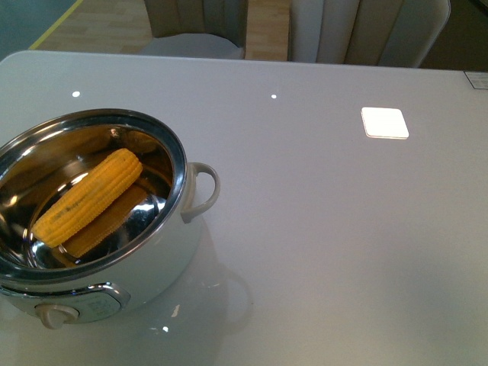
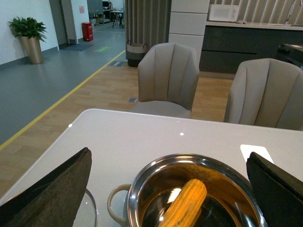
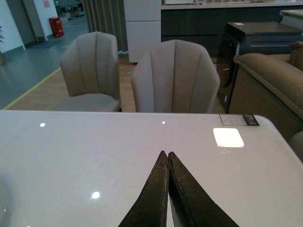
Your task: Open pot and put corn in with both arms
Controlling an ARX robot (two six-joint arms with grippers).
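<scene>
While front view just has corn (image 1: 88, 198) in lidless pot (image 1: 164, 263), wrist cams reveal left gripper (image 2: 168, 189) spread wide, right gripper (image 3: 168, 163) pinched closed, empty

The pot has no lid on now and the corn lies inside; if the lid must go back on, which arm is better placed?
Probably the left. Its open tool hangs on the near side of the pot holding the corn. The right tool is shut over bare table.
</scene>
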